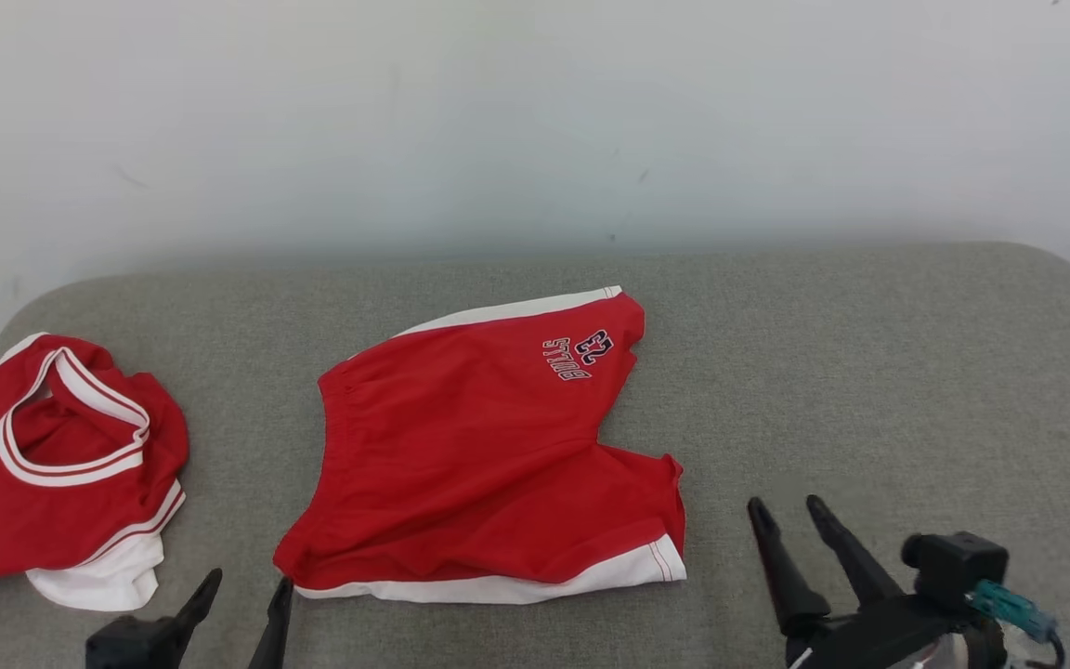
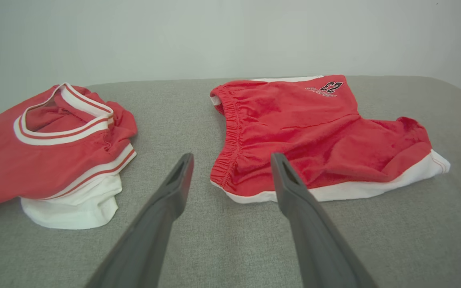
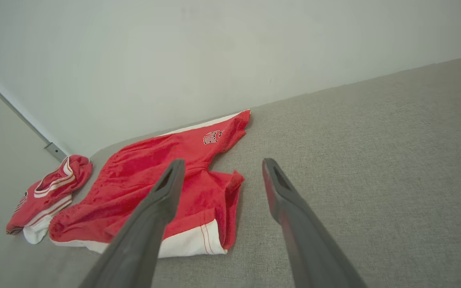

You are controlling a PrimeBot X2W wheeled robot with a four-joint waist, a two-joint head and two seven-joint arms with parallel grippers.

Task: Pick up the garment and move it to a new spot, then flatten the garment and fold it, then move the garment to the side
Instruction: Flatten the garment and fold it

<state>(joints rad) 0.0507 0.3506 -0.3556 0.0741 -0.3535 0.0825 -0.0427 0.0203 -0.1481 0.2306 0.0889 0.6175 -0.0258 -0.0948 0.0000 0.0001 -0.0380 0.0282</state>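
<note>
The garment, a pair of red shorts (image 1: 479,465) with white trim and a dark "23" print, lies spread flat in the middle of the grey padded surface (image 1: 869,372). Its elastic waistband faces left and its legs point right. My left gripper (image 1: 249,581) is open just in front of the waistband's near corner, touching nothing. In the left wrist view the shorts (image 2: 294,136) lie beyond the open left gripper (image 2: 232,157). My right gripper (image 1: 786,505) stands open to the right of the near leg hem, apart from it. The right wrist view shows the shorts (image 3: 166,172) behind the right gripper (image 3: 223,162).
A second red garment, a jersey (image 1: 61,465) with white-striped collar, sits bunched at the surface's left edge, also seen as the jersey (image 2: 54,156) and the jersey (image 3: 50,192). A pale wall (image 1: 535,121) runs behind the surface. Bare grey surface extends to the right of the shorts.
</note>
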